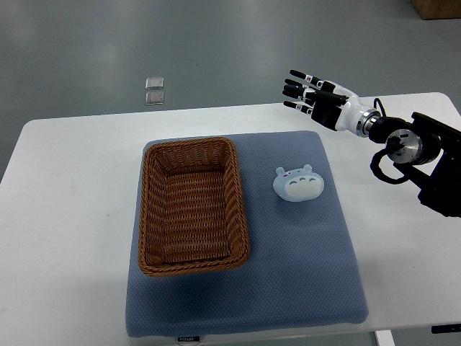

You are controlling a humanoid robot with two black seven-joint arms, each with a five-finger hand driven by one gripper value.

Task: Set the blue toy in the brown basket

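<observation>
Task is not yet begun: blue toy (298,183) lies on the mat (310,288) beside the empty brown basket (148,216), right hand (313,97) open above the table's far edge, holding nothing.

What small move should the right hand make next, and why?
Probably bring the right hand down and toward the blue toy. The hand is open and empty over the table's far edge, the toy lies untouched on the blue mat, and the basket is empty.

toy: blue toy (298,182), pale, round, face up, just right of basket
basket: brown basket (192,206), wicker, rectangular, upright, empty
</observation>
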